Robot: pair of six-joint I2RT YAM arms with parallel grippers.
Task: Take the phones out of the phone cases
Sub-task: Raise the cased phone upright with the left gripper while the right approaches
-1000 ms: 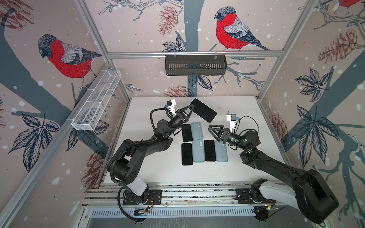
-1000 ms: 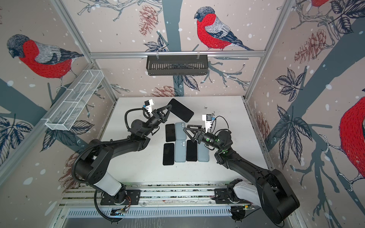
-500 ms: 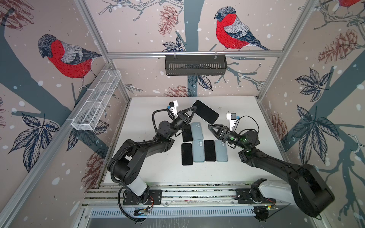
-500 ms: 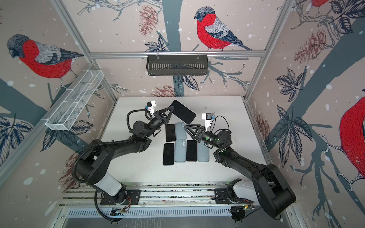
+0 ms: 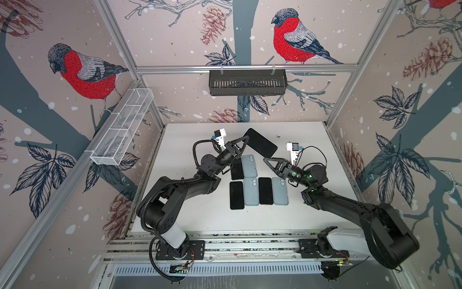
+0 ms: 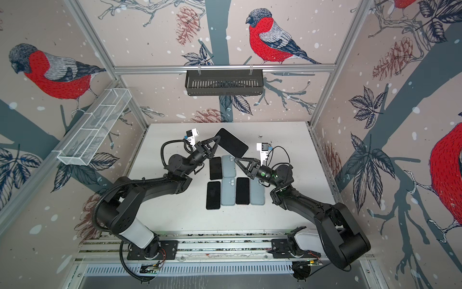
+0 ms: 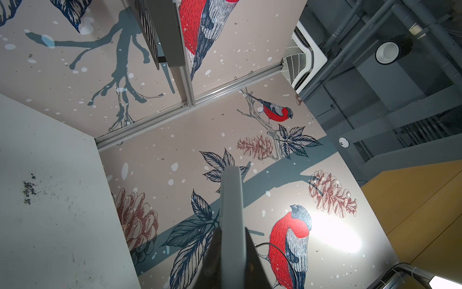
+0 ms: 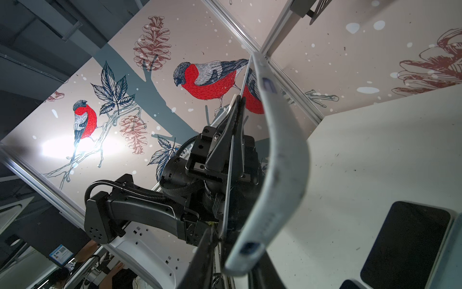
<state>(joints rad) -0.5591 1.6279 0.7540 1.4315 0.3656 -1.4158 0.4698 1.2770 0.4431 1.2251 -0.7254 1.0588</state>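
Work is done in the air above the white table (image 5: 307,132) and high over the laid-out handsets (image 5: 251,191) resting on it, so the pull is best kept short and controlled, lest anything be dropped onto them. The phone (image 5: 261,142) is held raised and tilted, screen up, toward the back of the table between the two arms. It is clamped at one edge by the left gripper (image 5: 246,138), whose jaws are closed tight on it. The phone case (image 8: 282,155) is seen in the right wrist view bowed well away from the phone along much of its length, though it appears to be seated at the far end. The right gripper (image 5: 267,159) is set at the near corner with its jaws drawn narrow. The loosened end of the case lies between its fingers (image 8: 202,257) though whether it is pinched yet, and how firmly, cannot be told. The step in hand is judged to be the peel. The left grip should be kept rigid while the case end is drawn away from the phone's back, so that the peel is carried toward the seated end. Twisting should be avoided, since the phone is held by a narrow edge only and could be levered out. It should also be checked that the phone's own edge is not caught in the pinch.
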